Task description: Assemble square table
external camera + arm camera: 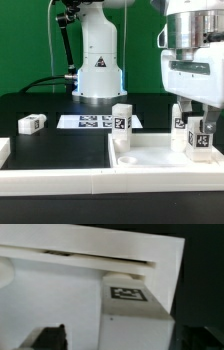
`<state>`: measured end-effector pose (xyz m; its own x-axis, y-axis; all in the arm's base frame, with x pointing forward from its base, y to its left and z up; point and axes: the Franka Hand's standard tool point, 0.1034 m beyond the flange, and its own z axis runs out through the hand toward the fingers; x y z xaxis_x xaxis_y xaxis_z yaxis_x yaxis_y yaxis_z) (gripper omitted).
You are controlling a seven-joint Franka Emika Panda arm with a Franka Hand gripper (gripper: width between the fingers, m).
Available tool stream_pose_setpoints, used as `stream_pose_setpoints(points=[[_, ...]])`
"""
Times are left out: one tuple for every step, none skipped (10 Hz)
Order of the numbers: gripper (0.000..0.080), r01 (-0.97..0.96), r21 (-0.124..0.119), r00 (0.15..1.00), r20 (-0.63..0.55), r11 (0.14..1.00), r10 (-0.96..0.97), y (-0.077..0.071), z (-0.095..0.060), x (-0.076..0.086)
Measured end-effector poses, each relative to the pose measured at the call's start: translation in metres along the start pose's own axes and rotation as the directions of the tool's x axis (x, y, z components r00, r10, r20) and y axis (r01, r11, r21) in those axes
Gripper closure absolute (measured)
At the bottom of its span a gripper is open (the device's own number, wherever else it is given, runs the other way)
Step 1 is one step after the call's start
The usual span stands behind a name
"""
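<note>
One leg (201, 143) is what we care about now. We read the exterior view like a clock face. The leg is at about 4 o'clock, on the slab (150, 152), which fills the part from 4 to 5 o'clock. The leg stands straight up, so its long side runs from 12 to 6. The gripper (198, 122) is right over it, so from the jaws the leg lies at 6 o'clock, straight down. There is only one arm, so this arm must do the job.

In the wrist view the leg runs out from between the two dark fingers (52, 335). Its tag faces the camera and its far end is at the slab's corner. The jaws are part way open, with one finger on each side of the leg. The picture is blurry, but the jaws are opening, so they do not squeeze the leg but just stand beside it.

We think the next move is to seat the leg in that corner. For that, the leg must be upright and in line with the gripper.

A second leg (122, 118) stands near the middle. A third leg (30, 123) lies on the table (60, 140) at 9 o'clock.
</note>
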<state>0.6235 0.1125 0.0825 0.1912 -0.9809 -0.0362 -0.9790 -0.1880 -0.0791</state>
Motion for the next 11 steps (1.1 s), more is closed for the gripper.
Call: stream_pose_setpoints(points=[[0.0179, 0.073, 0.000, 0.997, -0.002, 0.997, -0.073, -0.0005, 0.0000, -0.0051], [0.0159, 0.212, 0.002, 0.977, -0.014, 0.977, -0.212, -0.0019, -0.0004, -0.0087], [0.0159, 0.311, 0.010, 0.950, -0.019, 0.950, -0.311, -0.0036, -0.0005, -0.0120], [0.0151, 0.412, 0.008, 0.911, -0.020, 0.911, -0.412, -0.0037, -0.0003, -0.0139], [0.0151, 0.487, 0.013, 0.873, -0.027, 0.873, -0.487, -0.0054, -0.0010, -0.0136], [0.0151, 0.540, 0.012, 0.841, -0.029, 0.842, -0.540, -0.0056, -0.0011, -0.0128], [0.0151, 0.605, 0.009, 0.796, -0.031, 0.796, -0.604, -0.0056, -0.0012, -0.0119], [0.0151, 0.665, 0.006, 0.747, -0.032, 0.747, -0.664, -0.0056, -0.0012, -0.0112], [0.0151, 0.717, 0.004, 0.697, -0.032, 0.697, -0.716, -0.0056, -0.0012, -0.0109], [0.0151, 0.760, 0.002, 0.650, -0.032, 0.650, -0.759, -0.0056, -0.0011, -0.0113], [0.0151, 0.839, -0.010, 0.543, -0.040, 0.544, -0.839, -0.0064, -0.0016, -0.0105]])
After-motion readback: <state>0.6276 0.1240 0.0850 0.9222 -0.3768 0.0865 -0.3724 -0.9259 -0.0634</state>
